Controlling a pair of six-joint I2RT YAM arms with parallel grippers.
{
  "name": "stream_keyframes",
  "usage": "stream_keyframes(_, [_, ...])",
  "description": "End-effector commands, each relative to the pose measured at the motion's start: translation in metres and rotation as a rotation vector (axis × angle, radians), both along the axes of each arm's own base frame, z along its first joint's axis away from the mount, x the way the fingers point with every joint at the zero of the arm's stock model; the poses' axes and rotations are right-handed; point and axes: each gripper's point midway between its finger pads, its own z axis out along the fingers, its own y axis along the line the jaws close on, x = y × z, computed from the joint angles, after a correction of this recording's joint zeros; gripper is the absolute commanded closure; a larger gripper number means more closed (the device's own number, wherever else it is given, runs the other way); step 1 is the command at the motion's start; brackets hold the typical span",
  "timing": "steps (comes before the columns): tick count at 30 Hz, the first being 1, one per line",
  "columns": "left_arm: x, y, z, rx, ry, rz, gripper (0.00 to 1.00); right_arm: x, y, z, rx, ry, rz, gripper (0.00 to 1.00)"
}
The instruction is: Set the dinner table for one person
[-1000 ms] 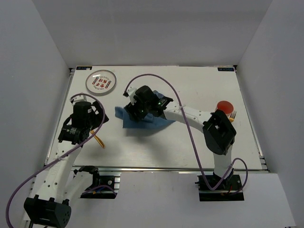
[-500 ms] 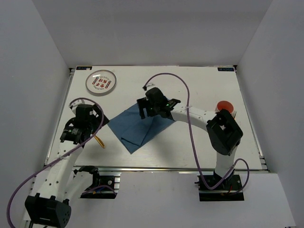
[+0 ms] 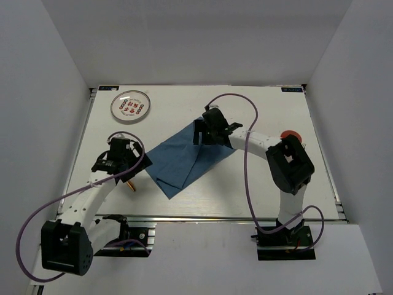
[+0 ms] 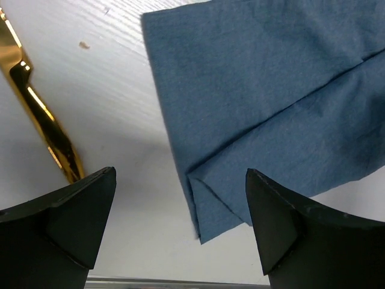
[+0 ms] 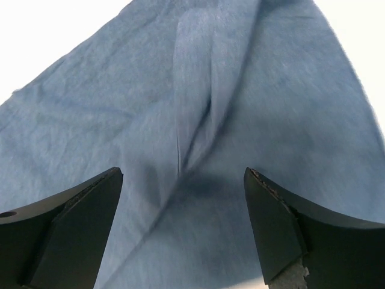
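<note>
Two wide-open grippers, one slanted cloth (image 3: 184, 157) between them.
Cloth: mid-table on the white table (image 3: 264, 184), long axis slanting from near-left up to far-right, near part doubled over along a fold. Right gripper (image 5: 181, 174): jaws spread, pinching nothing, poised straight above the far-right end with a crease directly below. Left gripper (image 4: 179, 180): jaws likewise spread and empty, low by the near-left edge, folded corner just ahead between the fingers, gold utensil (image 4: 42, 120) just off to the left. Probably next: squaring the cloth, or fetching a piece. For the folded near corner, the left arm nearer; for the far end, the right. Plate (image 3: 130, 106) far-left, on the left arm's side; red cup (image 3: 290, 137) and fork (image 3: 301, 149) by the right arm.
</note>
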Motion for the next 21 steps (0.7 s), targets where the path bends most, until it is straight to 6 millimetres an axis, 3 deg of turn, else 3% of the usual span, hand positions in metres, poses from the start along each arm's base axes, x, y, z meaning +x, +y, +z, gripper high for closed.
stream_keyframes(1, [0.027, -0.010, 0.011, -0.021, -0.055, -0.040, 0.02, 0.023, 0.019, 0.003, 0.057, 0.011, -0.008, 0.14])
stream_keyframes(3, [0.034, -0.012, 0.006, -0.019, -0.041, -0.038, 0.02, 0.029, 0.025, -0.006, 0.059, 0.020, -0.001, 0.19])
stream_keyframes(4, [0.042, -0.013, 0.003, -0.019, -0.027, -0.036, 0.02, 0.037, 0.028, 0.001, 0.062, 0.008, -0.008, 0.21])
stream_keyframes(5, [0.046, -0.014, 0.001, -0.017, -0.021, -0.037, 0.02, 0.041, 0.027, 0.002, 0.053, 0.011, -0.020, 0.27])
stream_keyframes(6, [0.051, -0.015, -0.001, -0.017, -0.014, -0.036, 0.02, 0.045, 0.024, -0.011, 0.020, 0.035, -0.041, 0.31])
stream_keyframes(7, [0.054, -0.015, -0.011, -0.012, 0.020, -0.035, 0.02, 0.048, 0.023, -0.012, 0.004, 0.045, -0.049, 0.34])
stream_keyframes(8, [0.063, -0.017, -0.009, -0.012, 0.015, -0.035, 0.02, 0.054, 0.023, -0.006, -0.005, 0.050, -0.056, 0.40])
stream_keyframes(9, [0.065, -0.023, -0.011, -0.038, 0.026, -0.055, 0.02, 0.055, 0.021, -0.012, -0.025, 0.058, -0.058, 0.55])
stream_keyframes(10, [0.068, -0.028, -0.022, -0.051, 0.063, -0.068, 0.03, 0.055, 0.020, -0.011, -0.028, 0.056, -0.061, 0.63])
stream_keyframes(11, [0.076, -0.032, -0.020, -0.063, 0.059, -0.076, 0.05, 0.056, 0.019, -0.007, -0.022, 0.049, -0.064, 0.75])
stream_keyframes(12, [0.079, -0.034, -0.024, -0.071, 0.071, -0.084, 0.07, 0.055, 0.016, 0.000, -0.014, 0.043, -0.067, 1.00])
stream_keyframes(13, [0.080, -0.037, -0.036, -0.076, 0.115, -0.088, 0.12, 0.055, 0.017, 0.008, 0.004, 0.024, -0.067, 1.00])
stream_keyframes(16, [0.086, -0.036, -0.044, -0.061, 0.175, -0.075, 0.25, 0.046, 0.018, 0.032, 0.057, -0.010, -0.016, 1.00])
stream_keyframes(18, [0.086, -0.031, -0.054, -0.030, 0.222, -0.058, 0.26, 0.045, 0.018, 0.051, 0.108, -0.022, 0.019, 1.00])
stream_keyframes(19, [0.086, -0.029, -0.057, -0.021, 0.228, -0.053, 0.37, 0.043, 0.020, 0.054, 0.115, -0.020, 0.046, 1.00])
stream_keyframes(21, [0.083, -0.025, -0.066, 0.001, 0.257, -0.042, 0.48, 0.035, 0.021, 0.065, 0.173, -0.002, 0.097, 1.00])
